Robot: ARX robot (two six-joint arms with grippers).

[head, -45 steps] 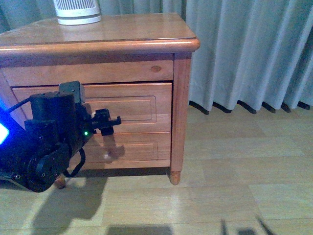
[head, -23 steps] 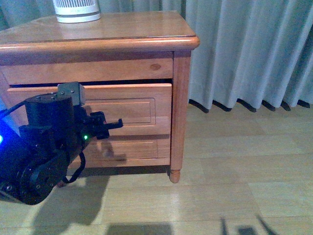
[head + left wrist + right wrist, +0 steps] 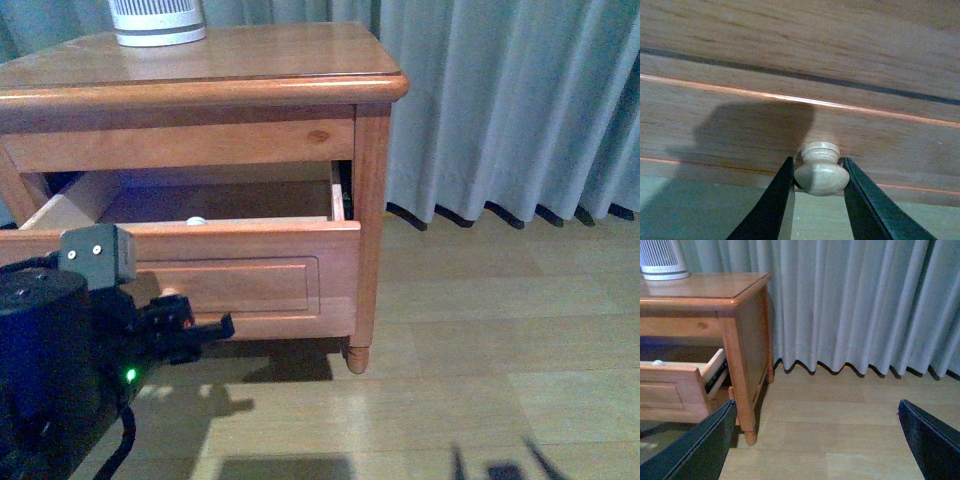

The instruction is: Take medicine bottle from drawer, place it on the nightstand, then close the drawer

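Now your left tool (image 3: 817,161) clamps the pale round knob (image 3: 821,175) of the reddish wooden drawer (image 3: 200,265), which stands open; next, release it and reach for the small white medicine bottle (image 3: 196,221) inside.

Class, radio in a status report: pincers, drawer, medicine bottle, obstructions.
Left pincer shut on knob; right pincer open, empty. Drawer open, medicine bottle cap showing inside. Ribbed white cylinder on nightstand top, rear.

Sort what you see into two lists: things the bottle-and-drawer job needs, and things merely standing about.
Job: medicine bottle, only its white top showing; drawer, open; its knob; nightstand; left gripper, on the knob.
Standing about: white ribbed cylinder; curtain; right gripper, open and empty.
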